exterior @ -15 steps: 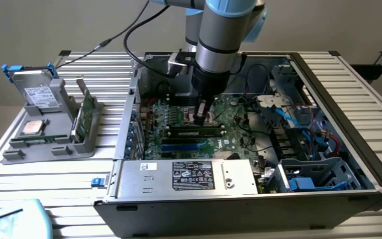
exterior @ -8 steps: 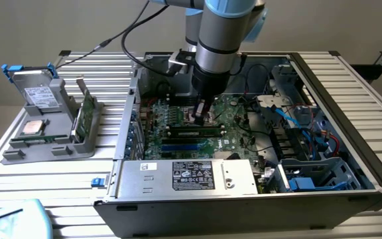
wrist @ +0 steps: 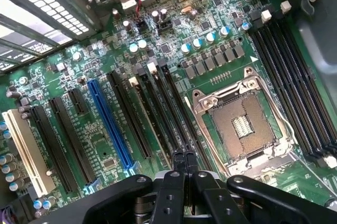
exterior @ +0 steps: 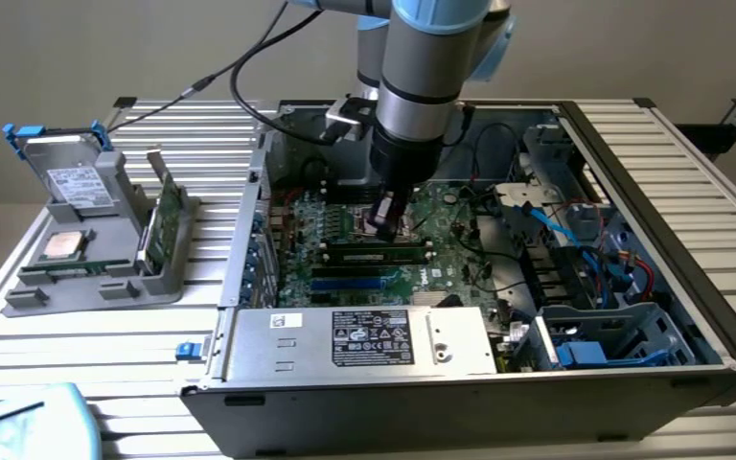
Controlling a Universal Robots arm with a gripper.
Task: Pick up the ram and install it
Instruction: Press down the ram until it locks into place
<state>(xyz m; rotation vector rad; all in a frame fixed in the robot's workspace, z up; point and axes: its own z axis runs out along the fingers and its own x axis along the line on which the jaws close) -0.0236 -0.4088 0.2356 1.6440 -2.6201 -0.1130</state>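
Observation:
In the exterior view my gripper point(exterior: 387, 228) hangs inside the open computer case point(exterior: 675, 182), low over the green motherboard point(exterior: 451, 225). Its fingers are shut, with nothing visible between them. Just in front of the fingertips, the ram point(exterior: 375, 255), a long dark stick with small labels, lies along the memory slots. I cannot tell how deep it sits. In the wrist view the shut gripper point(wrist: 185, 160) hovers over the long black slots point(wrist: 158, 103) beside the empty processor socket point(wrist: 242, 124). The ram cannot be told apart from the slots there.
A silver power supply point(exterior: 361, 337) fills the case front. Blue and red cables point(exterior: 598, 240) and a drive cage point(exterior: 598, 335) crowd the exterior view's right. Outside the case, on the exterior view's left, a grey holder point(exterior: 35, 287) carries a green card point(exterior: 164, 216) and a processor chip point(exterior: 64, 244).

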